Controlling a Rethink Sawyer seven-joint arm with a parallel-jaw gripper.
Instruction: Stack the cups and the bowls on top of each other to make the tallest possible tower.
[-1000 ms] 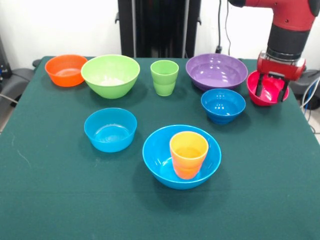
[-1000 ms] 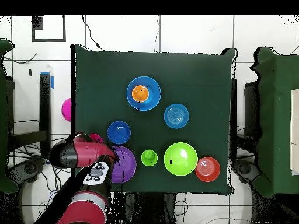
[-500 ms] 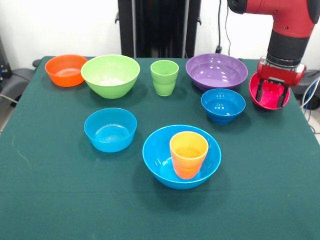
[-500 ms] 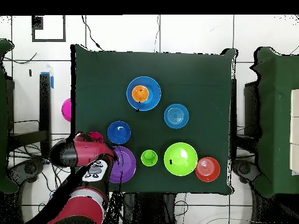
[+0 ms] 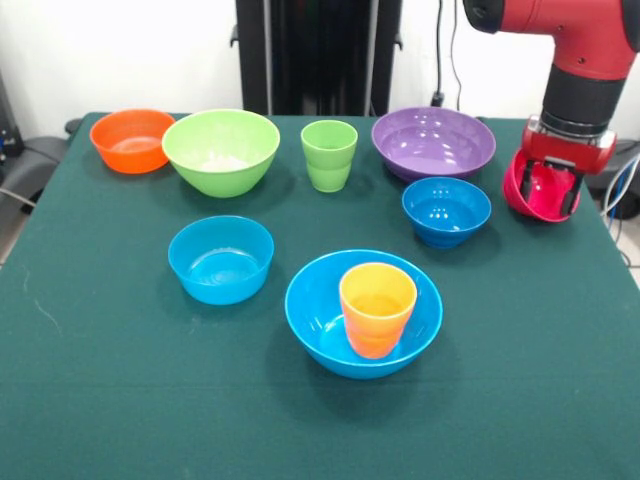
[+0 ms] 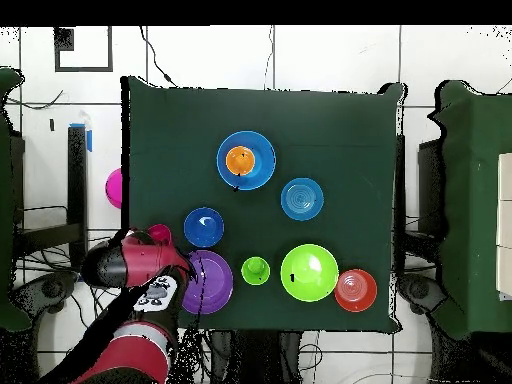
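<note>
While the red arm reaches down at the right of the front view, the pincer [image 5: 546, 192] has its two black fingers [image 5: 525, 183] astride the rim of the small pink-red bowl [image 5: 540, 190], closed on it, and the bowl tilts with its mouth toward the camera at the worktop's [image 5: 120, 400] right edge. Just left of that bowl sits a small blue bowl [image 5: 446, 211], and behind this one the wide purple bowl [image 5: 433, 142]. Further left along the back stand the light green cup [image 5: 329, 155], the large lime green bowl [image 5: 221, 151] and the small orange bowl [image 5: 132, 140]. Well in front of the pink-red bowl, the orange-yellow cup [image 5: 377, 308] stands upright inside the large blue bowl [image 5: 325, 320], a two-piece tower; another small blue bowl [image 5: 220, 259] lies to its left. Bare green cloth stretches across the front and the right front corner.

Seen from overhead, the arm [image 6: 135, 262] covers most of the pink-red bowl [image 6: 160, 234], which shows only a sliver near the worktop's [image 6: 340, 120] left edge; the pincer itself is hidden. The purple bowl [image 6: 212, 283] touches the arm's outline, and the small blue bowl [image 6: 203, 227] lies just beside the pink-red one. The top strip of cloth is open.
</note>
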